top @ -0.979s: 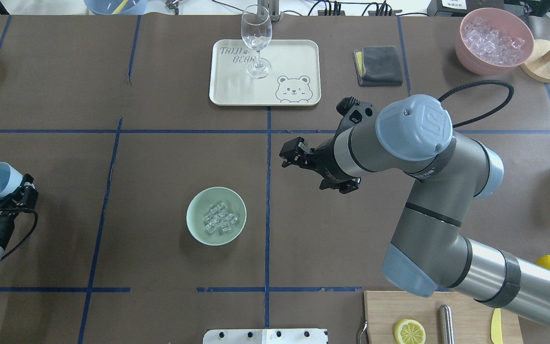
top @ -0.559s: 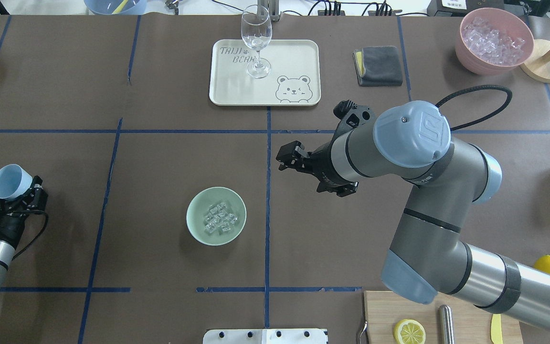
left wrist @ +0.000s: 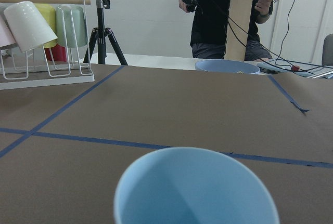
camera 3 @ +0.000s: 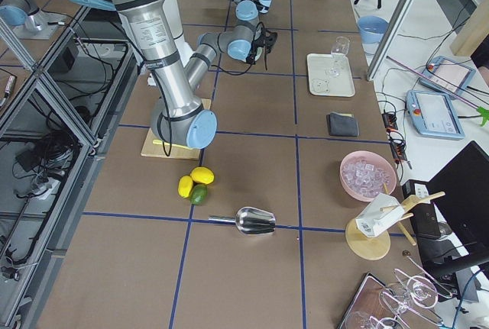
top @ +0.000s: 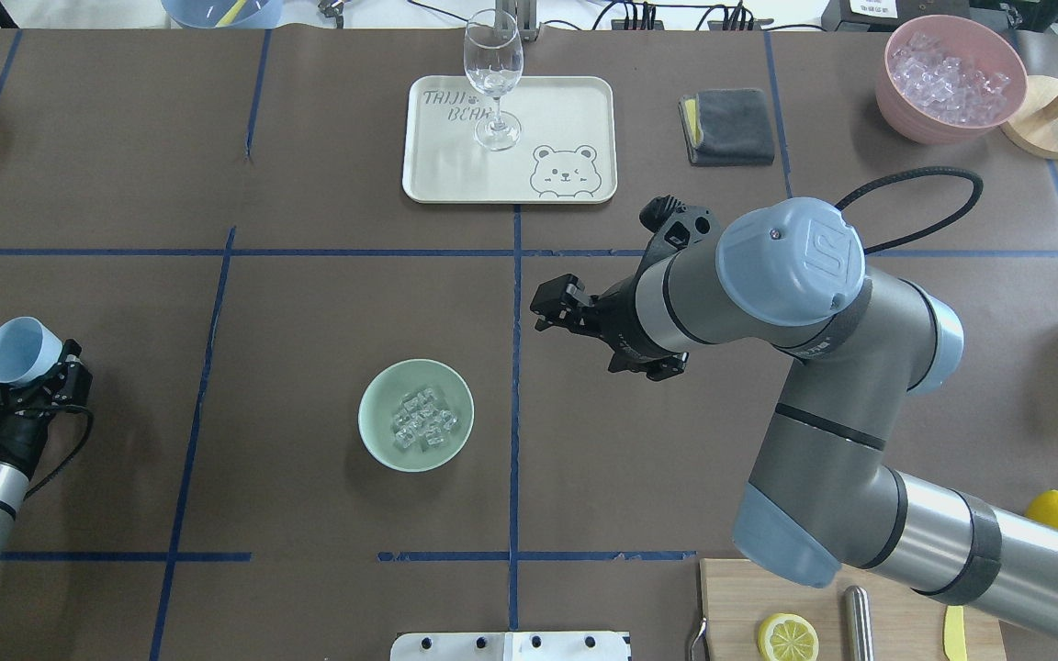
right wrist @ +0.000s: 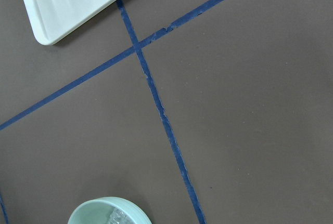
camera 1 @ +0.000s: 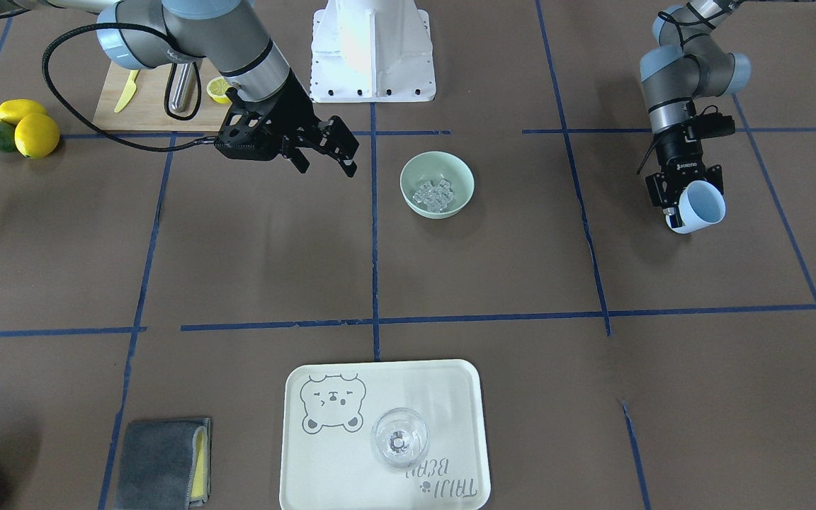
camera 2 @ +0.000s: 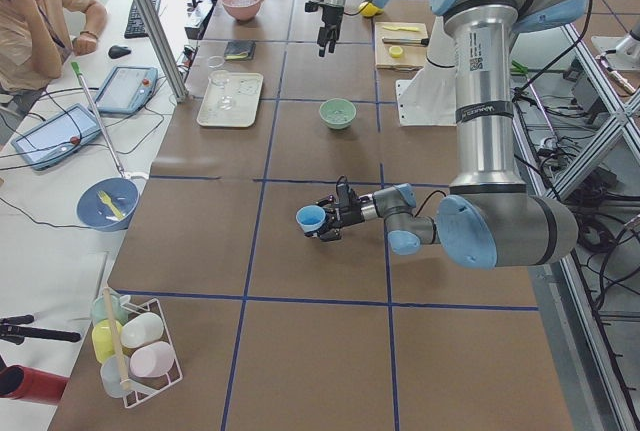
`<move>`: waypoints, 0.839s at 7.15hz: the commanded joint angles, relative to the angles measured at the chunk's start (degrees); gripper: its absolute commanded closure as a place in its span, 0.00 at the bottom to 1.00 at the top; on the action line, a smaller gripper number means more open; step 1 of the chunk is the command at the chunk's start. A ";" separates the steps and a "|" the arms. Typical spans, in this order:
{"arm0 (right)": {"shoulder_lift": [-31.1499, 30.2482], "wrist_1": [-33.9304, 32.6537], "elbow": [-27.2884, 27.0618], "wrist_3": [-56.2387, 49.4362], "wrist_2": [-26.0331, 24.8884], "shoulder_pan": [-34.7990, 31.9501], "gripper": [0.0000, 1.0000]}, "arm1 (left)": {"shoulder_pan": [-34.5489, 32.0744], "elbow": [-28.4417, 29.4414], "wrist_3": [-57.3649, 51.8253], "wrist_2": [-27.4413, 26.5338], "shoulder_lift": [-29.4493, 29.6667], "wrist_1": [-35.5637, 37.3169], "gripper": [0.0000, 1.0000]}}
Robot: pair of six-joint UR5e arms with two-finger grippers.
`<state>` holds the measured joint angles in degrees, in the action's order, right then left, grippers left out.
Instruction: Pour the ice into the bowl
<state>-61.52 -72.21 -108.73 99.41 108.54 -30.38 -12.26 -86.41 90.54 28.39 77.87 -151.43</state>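
The mint-green bowl [top: 376, 431] stands near the table's middle and holds a handful of clear ice [top: 423, 420]. It also shows in the front view [camera 1: 437, 176] with the ice [camera 1: 434, 193], and at the right wrist view's bottom edge [right wrist: 88, 212]. My left gripper [top: 44, 369] is shut on a light blue cup [top: 22, 351], held tilted at the table's far left, well apart from the bowl. No ice shows in the cup [left wrist: 195, 187]. My right gripper [top: 549, 308] is open and empty, right of and beyond the bowl.
A cream tray [top: 575, 110] with a wine glass [top: 493, 78] lies at the back. A grey cloth [top: 727, 126] and a pink bowl of ice [top: 896, 96] are at the back right. A cutting board [top: 740, 597] with a lemon half is at the front right.
My left gripper has moved slightly down with the cup in it. My right gripper has drifted a little left, towards the bowl. The bowl and ice have not moved.
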 commanded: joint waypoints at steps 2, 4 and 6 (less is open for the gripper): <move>0.00 -0.03 0.01 0.08 0.00 0.06 0.00 | -0.13 0.01 -0.88 0.09 0.00 0.00 0.76; -0.09 -0.03 0.01 0.08 0.00 0.06 0.00 | -0.30 -0.34 -2.73 0.00 -0.87 0.00 0.00; 0.09 -0.03 0.09 -0.01 0.00 0.06 0.00 | -0.48 -4.20 -10.89 3.83 -2.27 -2.10 0.00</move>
<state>-61.52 -72.25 -108.69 99.47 108.55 -30.32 -12.67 -89.17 83.10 29.68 76.60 -152.26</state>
